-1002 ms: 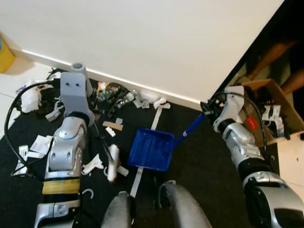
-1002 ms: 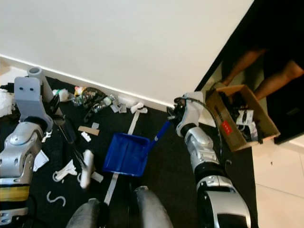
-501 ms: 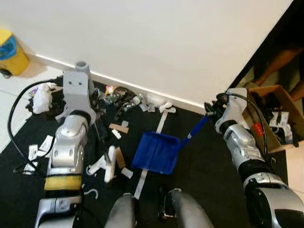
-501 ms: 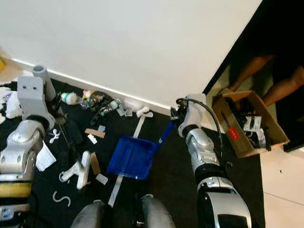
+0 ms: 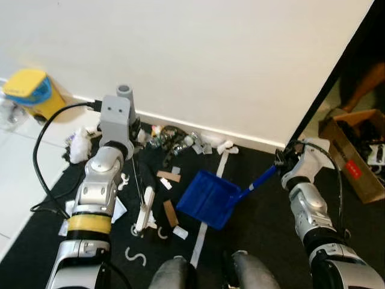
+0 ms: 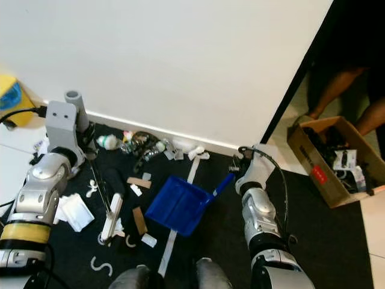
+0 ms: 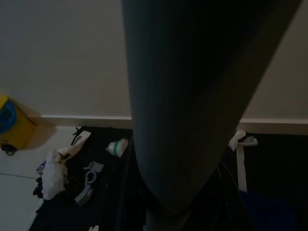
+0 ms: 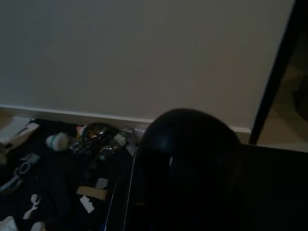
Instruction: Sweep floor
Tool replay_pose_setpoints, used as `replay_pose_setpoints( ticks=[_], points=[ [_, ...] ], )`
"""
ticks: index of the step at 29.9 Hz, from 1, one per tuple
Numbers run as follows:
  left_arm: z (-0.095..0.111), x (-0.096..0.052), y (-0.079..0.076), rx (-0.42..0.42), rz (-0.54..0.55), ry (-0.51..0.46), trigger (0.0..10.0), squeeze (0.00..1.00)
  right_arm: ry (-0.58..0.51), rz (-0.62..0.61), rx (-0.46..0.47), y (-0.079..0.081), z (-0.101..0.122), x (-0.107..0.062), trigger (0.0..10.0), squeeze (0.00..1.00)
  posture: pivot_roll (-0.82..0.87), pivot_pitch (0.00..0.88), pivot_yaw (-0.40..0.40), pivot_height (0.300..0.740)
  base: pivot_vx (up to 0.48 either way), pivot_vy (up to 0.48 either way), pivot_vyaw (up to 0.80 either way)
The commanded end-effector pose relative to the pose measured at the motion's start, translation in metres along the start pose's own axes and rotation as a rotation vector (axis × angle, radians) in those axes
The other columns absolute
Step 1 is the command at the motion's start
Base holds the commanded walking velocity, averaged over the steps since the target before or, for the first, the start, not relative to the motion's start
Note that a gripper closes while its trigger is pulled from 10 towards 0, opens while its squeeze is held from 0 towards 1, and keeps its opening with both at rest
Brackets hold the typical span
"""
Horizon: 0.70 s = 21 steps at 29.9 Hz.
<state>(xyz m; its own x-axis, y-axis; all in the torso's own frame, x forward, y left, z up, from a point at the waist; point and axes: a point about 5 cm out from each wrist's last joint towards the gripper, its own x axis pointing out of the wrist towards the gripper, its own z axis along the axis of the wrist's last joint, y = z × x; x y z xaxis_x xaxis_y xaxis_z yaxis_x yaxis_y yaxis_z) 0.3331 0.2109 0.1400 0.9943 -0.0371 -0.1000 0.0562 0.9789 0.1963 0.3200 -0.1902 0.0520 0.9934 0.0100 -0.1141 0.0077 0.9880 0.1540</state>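
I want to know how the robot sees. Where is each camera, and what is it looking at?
Left eye view: on the head, looking down at the blue dustpan, the brush, both silver arms and its feet.
Right eye view: beside it, the same scene, plus a cardboard box and a person's legs.
Left wrist view: on the left arm, facing the wall; a dark grey shape blocks the middle.
Right wrist view: on the right arm, facing the same wall; a dark round shape blocks it.
Both wrist views share the litter along the wall.
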Motion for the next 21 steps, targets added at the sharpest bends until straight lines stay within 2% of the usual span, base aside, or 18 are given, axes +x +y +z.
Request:
replay_pose_setpoints(
  ticks=[1,3,6,8,15,21],
  points=[
    [-0.002,-0.001,0.004,0.016,0.015,-0.008,10.0,0.0,-0.046,0.023,-0.02,0.004,0.006,0.001,10.0,0.0,0.08,0.034,0.094,0.74,0.0,0.0,0.0],
    [-0.015,-0.005,0.005,-0.003,0.031,0.005,10.0,0.0,-0.043,0.079,-0.088,0.008,0.009,0.003,10.0,0.0,0.07,0.035,0.077,0.74,0.0,0.0,0.0],
    [-0.02,-0.007,0.006,-0.007,0.043,0.007,10.0,0.0,-0.051,0.105,-0.13,0.008,0.013,0.005,10.0,0.0,0.07,0.037,0.065,0.74,0.0,0.0,0.0],
    [-0.023,-0.013,0.01,-0.028,0.089,-0.013,10.0,0.0,-0.054,0.123,-0.164,0.003,0.021,0.009,10.0,0.0,0.07,0.038,0.044,0.74,0.0,0.0,0.0],
    [-0.023,-0.017,0.016,-0.033,0.128,-0.034,10.0,0.0,-0.03,0.148,-0.192,0.0,0.02,0.01,10.0,0.0,0.07,0.044,0.023,0.74,0.0,0.0,0.0],
    [-0.023,-0.019,0.029,-0.041,0.194,-0.078,10.0,0.0,0.055,0.205,-0.208,0.0,0.008,0.008,10.0,0.0,0.06,0.059,-0.007,0.74,0.0,0.0,0.0]
  ],
)
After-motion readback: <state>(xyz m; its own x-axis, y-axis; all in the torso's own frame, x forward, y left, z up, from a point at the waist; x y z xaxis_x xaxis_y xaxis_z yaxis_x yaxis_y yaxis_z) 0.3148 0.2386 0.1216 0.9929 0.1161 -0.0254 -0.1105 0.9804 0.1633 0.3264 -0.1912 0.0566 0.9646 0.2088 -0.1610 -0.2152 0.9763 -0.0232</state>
